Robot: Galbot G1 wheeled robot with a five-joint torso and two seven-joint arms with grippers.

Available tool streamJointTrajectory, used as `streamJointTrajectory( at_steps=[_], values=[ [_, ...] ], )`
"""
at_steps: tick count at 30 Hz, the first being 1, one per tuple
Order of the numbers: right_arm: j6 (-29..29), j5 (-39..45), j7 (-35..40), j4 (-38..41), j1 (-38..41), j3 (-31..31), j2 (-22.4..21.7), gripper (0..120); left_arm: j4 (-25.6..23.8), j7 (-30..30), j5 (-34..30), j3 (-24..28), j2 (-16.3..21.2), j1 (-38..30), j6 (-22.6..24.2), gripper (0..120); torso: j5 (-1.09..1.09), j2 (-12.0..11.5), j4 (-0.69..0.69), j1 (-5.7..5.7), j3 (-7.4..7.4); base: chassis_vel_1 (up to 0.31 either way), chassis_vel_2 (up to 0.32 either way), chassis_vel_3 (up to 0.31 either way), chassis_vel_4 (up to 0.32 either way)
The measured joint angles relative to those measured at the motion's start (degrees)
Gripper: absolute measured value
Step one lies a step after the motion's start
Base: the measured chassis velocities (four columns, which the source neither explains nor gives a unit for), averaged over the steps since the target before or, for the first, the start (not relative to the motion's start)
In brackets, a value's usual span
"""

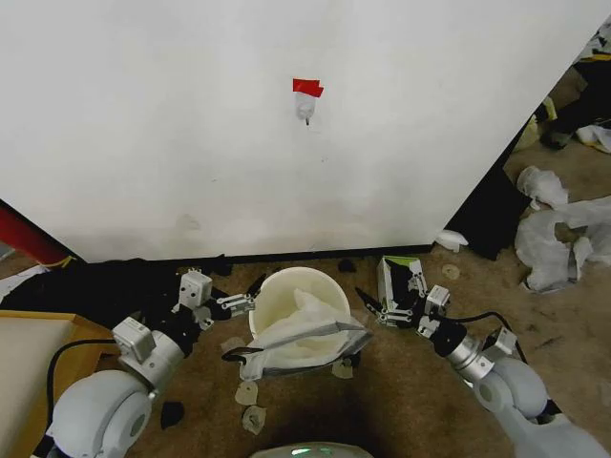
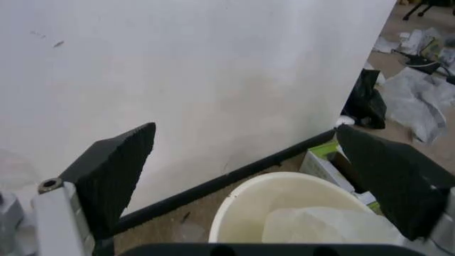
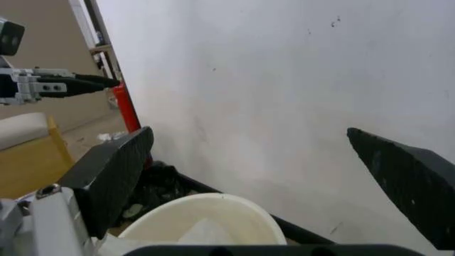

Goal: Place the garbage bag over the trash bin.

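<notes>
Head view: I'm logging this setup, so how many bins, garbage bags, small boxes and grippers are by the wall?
Trash bin: 1
Garbage bag, draped in and over the bin's near rim: 1
Green and white box: 1
Grippers, both open beside the bin: 2, left gripper and right gripper
Total: 5

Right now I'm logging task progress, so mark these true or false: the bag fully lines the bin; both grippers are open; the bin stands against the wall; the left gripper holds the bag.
1. The garbage bag fully lines the trash bin: false; it sits bunched, partly inside and spilling over the near rim.
2. Both grippers are open: true; left gripper, right gripper.
3. The bin stands near the white wall: true.
4. The left gripper holds the bag: false; it is open beside the bin.
</notes>
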Motion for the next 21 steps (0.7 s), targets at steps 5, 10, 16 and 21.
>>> streamJointTrajectory(
  at_steps=[5,10,16,21],
  values=[
    [-0.1,-0.2,-0.7,-0.1,-0.3,0.1,0.7,100,-0.2,0.0,0.0,0.0,-0.1,0.3,0.0,100,0.00,0.0,0.00,0.00,0.00,0.000,0.000,0.000,0.000],
    [0.0,-0.8,-1.4,-1.4,-0.5,-0.1,1.6,100,0.9,-0.3,-0.2,-0.1,-0.3,0.1,0.0,100,0.00,0.0,0.00,0.00,0.00,0.000,0.000,0.000,0.000],
    [0.0,-0.8,-1.5,-2.2,0.4,-0.3,2.2,100,1.6,-0.2,-0.2,0.2,0.4,-0.9,0.3,100,0.00,0.0,0.00,0.00,0.00,0.000,0.000,0.000,0.000],
    [0.1,-0.8,-1.5,-2.5,0.4,-0.1,2.3,100,1.6,0.0,-0.2,0.6,1.0,-1.3,0.7,100,0.00,0.0,0.00,0.00,0.01,0.000,0.000,0.000,0.000]
  ],
)
